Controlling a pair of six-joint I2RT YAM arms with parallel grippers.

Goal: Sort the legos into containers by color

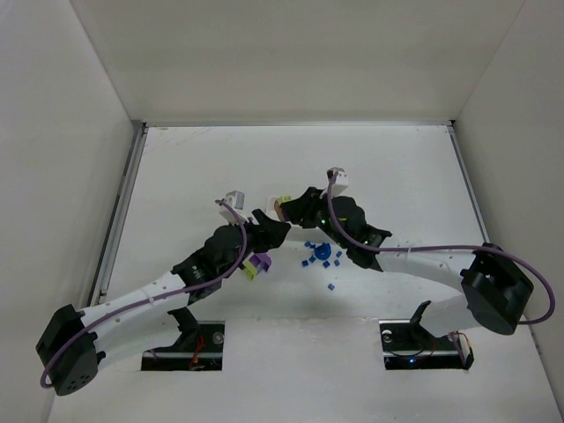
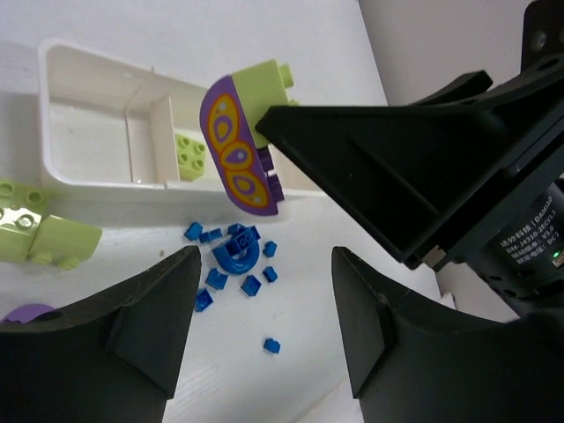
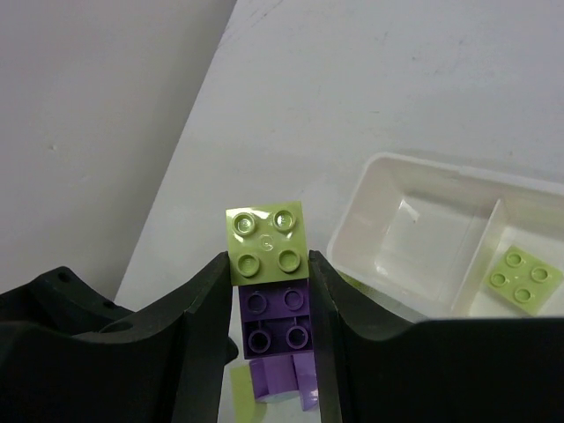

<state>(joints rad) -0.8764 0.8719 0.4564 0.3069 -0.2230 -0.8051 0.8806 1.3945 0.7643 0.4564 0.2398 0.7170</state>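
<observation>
My right gripper [image 3: 269, 264] is shut on a lime-green brick stuck to a purple block [image 3: 273, 308] and holds it in the air beside the white tray [image 3: 414, 238]. In the left wrist view the held piece [image 2: 238, 154] shows a purple face with orange spots, in front of the tray [image 2: 53, 106]. One lime brick [image 2: 189, 157] lies in the tray's middle compartment [image 3: 524, 278]. Several tiny blue cubes and a round blue piece [image 2: 233, 256] lie on the table [image 1: 322, 256]. My left gripper [image 2: 269, 300] is open and empty near the held piece. In the top view the grippers [image 1: 269, 227] [image 1: 284, 210] hide the tray.
Two lime bricks [image 2: 44, 233] and a purple piece [image 2: 31, 313] lie on the table left of the blue pile, also seen in the top view [image 1: 257, 264]. White walls enclose the table on three sides. The right arm's body [image 2: 493, 176] is close to my left gripper.
</observation>
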